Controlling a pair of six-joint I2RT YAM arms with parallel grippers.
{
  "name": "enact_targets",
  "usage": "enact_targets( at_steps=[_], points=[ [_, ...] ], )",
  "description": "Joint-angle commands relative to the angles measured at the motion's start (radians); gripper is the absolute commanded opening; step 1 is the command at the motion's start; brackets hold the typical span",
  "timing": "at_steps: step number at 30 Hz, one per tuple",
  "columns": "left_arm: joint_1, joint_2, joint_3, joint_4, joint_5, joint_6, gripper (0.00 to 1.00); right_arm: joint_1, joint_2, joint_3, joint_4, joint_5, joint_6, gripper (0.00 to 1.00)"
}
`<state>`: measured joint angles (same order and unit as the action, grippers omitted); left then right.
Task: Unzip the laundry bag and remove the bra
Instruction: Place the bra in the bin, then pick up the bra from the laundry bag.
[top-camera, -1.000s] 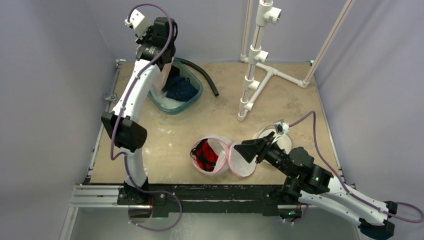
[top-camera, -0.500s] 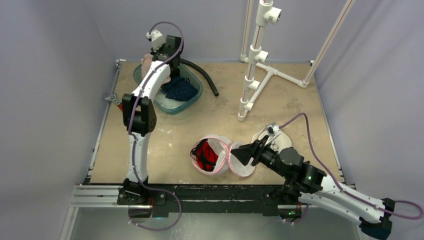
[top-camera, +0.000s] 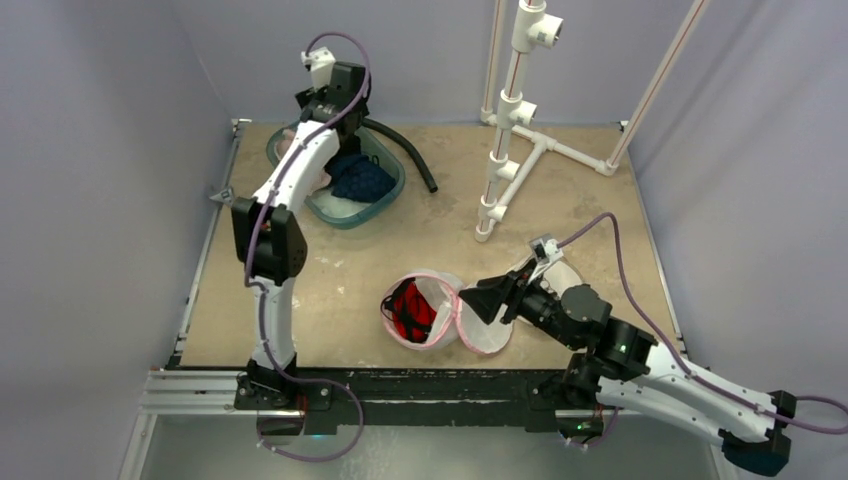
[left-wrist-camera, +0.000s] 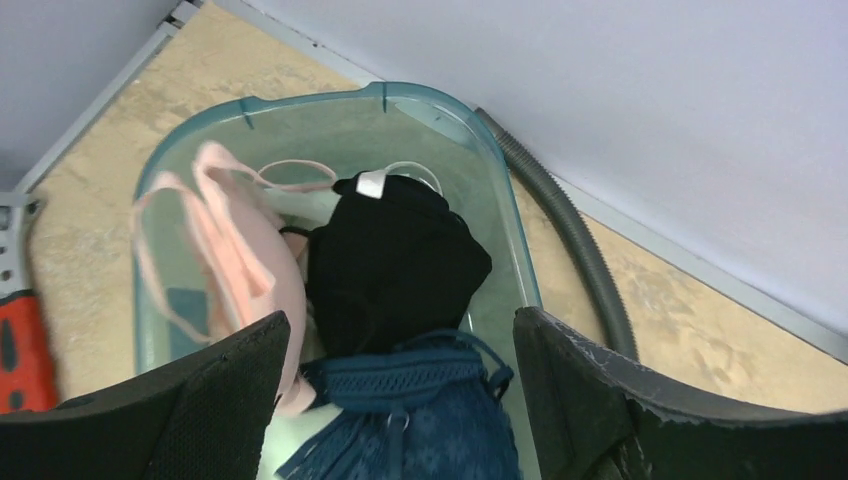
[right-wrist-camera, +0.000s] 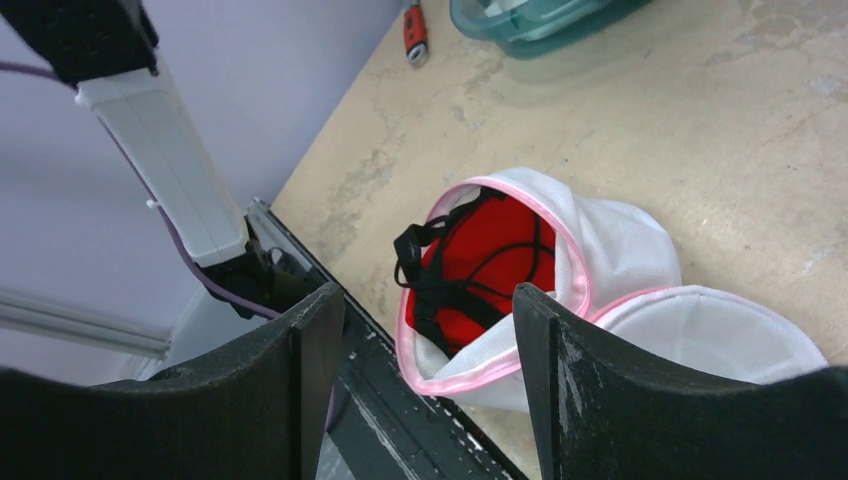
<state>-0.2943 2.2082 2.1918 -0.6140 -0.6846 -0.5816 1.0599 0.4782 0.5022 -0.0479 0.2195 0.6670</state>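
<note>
— Starting at the far left: container one?

— Teal basin (left-wrist-camera: 300, 98), far-left corner of the table. Contents, three garments: one pink bra (left-wrist-camera: 240, 240) against the left wall, one black garment (left-wrist-camera: 400, 260) in the middle, one blue lace garment (left-wrist-camera: 420, 420) at the near end, touching the black one.

— The claw over it?

— Left gripper (left-wrist-camera: 400, 325), above the basin, jaws spread wide, released, nothing between them.

— Loose items near the basin?

— One red-handled tool (right-wrist-camera: 413, 30) at the table's left edge. One black hose (top-camera: 400, 145) curving round the basin's right side.

— Container two?

— Laundry bag (right-wrist-camera: 620, 240), white mesh with pink trim, near the front edge at centre, mouth gaping. Contents: one red-and-black bra (right-wrist-camera: 490, 260), mostly inside, black straps bunched at the opening.

— Second claw?

— Right gripper (right-wrist-camera: 425, 300), just beside the bag on its right, jaws parted, gripping nothing; whether a finger touches the mesh I cannot tell.

— Anything further right?

— One white pipe rack (top-camera: 510, 130), upright at the back, well apart from both containers.

— Totals?

— Two containers, four garments, two claws, both unclenched.
</note>
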Motion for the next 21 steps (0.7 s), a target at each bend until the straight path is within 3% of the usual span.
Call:
enact_targets(
  at_steps=[1, 5, 11, 16, 21],
  points=[
    [-0.003, -0.245, -0.115, 0.058, -0.011, 0.039, 0.82, 0.004, -0.042, 0.041, 0.002, 0.029, -0.005, 0.66],
    [0.075, -0.349, -0.274, 0.08, -0.033, 0.022, 0.79, 0.004, -0.057, 0.046, -0.029, 0.02, 0.011, 0.66],
    [0.241, -0.377, -0.46, 0.132, 0.231, -0.064, 0.62, 0.004, -0.089, 0.032, -0.066, 0.015, 0.029, 0.65],
    [0.222, -0.335, -0.469, 0.147, 0.416, -0.099, 0.49, 0.003, -0.109, 0.039, -0.093, 0.034, 0.027, 0.65],
    [0.075, -0.488, -0.529, 0.117, 0.313, -0.066, 0.61, 0.004, -0.117, 0.036, -0.118, 0.065, 0.015, 0.66]
  ],
)
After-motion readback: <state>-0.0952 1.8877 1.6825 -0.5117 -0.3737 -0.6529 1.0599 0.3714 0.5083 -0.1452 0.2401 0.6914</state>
